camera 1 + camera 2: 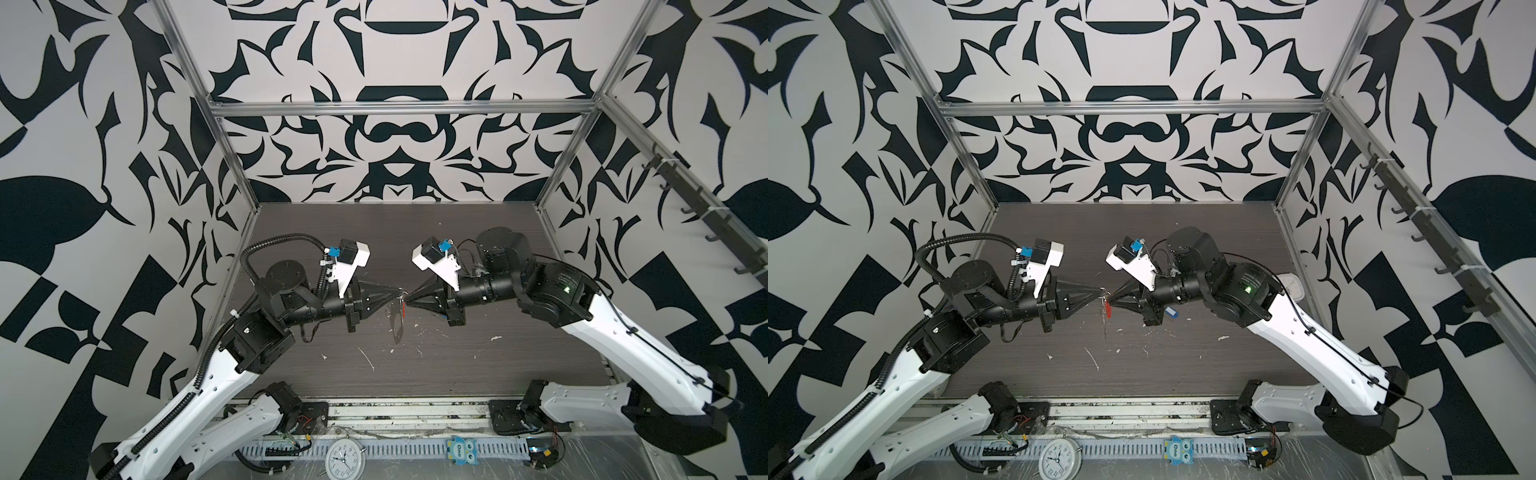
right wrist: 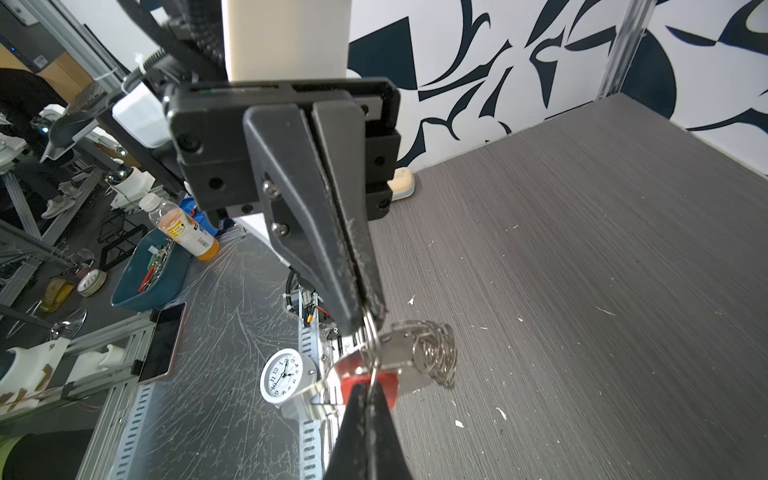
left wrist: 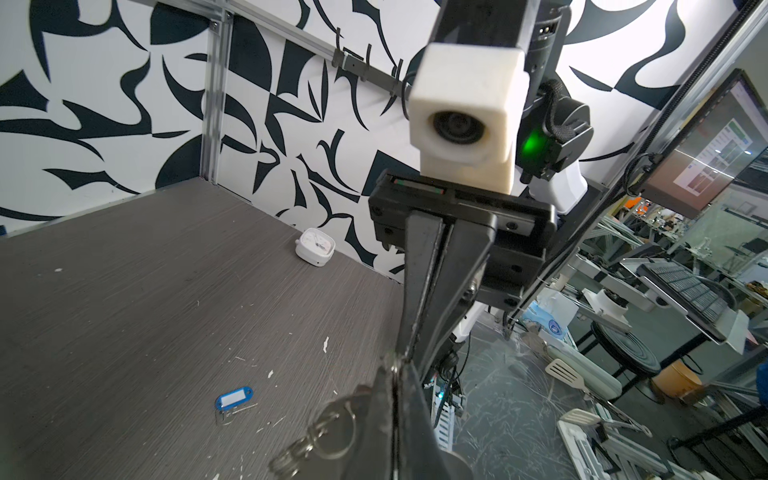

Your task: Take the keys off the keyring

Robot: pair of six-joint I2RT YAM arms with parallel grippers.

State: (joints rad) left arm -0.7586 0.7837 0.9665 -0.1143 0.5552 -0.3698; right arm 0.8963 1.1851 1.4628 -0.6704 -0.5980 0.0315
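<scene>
Bright even light, faint shadows, wide-angle bowing at edges, close keyring out of focus.

Two keys are showing: red key hanging at the right end effector, blue key lying beneath it; one keyring; one round clock, one square clock.

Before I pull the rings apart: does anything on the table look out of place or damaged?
Only the blue key lies loose on the table, off the keyring, as the job intends. White scuffs mark it, and a small clock sits at its edge. Nothing looks spilled or broken.
</scene>
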